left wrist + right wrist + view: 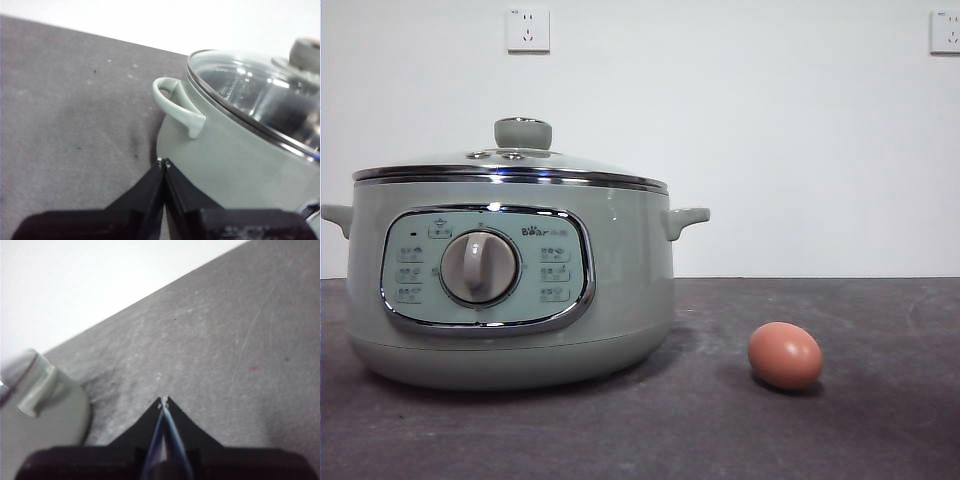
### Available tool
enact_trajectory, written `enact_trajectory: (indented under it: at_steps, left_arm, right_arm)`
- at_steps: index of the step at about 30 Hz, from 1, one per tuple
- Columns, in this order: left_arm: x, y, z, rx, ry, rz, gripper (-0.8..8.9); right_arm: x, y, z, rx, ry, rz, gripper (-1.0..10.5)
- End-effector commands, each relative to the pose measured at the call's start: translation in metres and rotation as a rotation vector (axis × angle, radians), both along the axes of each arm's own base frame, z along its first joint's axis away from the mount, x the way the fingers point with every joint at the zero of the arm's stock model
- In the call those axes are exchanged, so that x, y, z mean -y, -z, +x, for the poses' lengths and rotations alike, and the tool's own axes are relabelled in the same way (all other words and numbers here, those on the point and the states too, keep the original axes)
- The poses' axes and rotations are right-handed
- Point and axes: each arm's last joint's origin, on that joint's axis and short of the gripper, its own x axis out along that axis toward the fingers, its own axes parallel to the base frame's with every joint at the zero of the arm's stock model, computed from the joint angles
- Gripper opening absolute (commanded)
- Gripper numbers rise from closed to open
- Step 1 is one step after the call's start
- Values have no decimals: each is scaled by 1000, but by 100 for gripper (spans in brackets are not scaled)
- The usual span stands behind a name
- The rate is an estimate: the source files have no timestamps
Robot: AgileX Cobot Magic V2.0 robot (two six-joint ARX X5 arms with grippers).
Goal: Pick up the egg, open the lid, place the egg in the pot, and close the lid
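Observation:
The pale green pot [510, 290] stands at the left of the dark table in the front view, panel and dial facing me. The glass lid [510, 165] with its green knob [523, 132] sits shut on it. The brown-orange egg [785, 355] lies on the table to the right of the pot, apart from it. My left gripper [163, 161] is shut and empty, beside the pot's side handle [177, 106]; the lid [255, 95] shows there too. My right gripper [163, 400] is shut and empty above bare table, with the pot's other handle [40, 390] off to one side. The egg is out of both wrist views.
A white wall with two power sockets [528, 30] stands behind the table. The dark grey tabletop [840, 430] stretches around the egg and in front of the pot.

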Motion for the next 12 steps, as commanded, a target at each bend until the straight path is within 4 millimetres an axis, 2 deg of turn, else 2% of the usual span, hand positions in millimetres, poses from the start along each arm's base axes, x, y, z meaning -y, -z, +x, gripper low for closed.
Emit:
enact_trajectory:
  at_steps: [1, 6, 12]
  left_arm:
    - [0, 3, 1, -21, -7, -90, -3]
    - [0, -8, -1, 9, 14, -99, -6]
    - [0, -43, -11, 5, 38, -102, -6]
  right_arm:
    - [0, 2, 0, -27, 13, 84, 0]
    - [0, -9, -1, -14, 14, 97, -12]
    - [0, -41, 0, -25, 13, 78, -12]
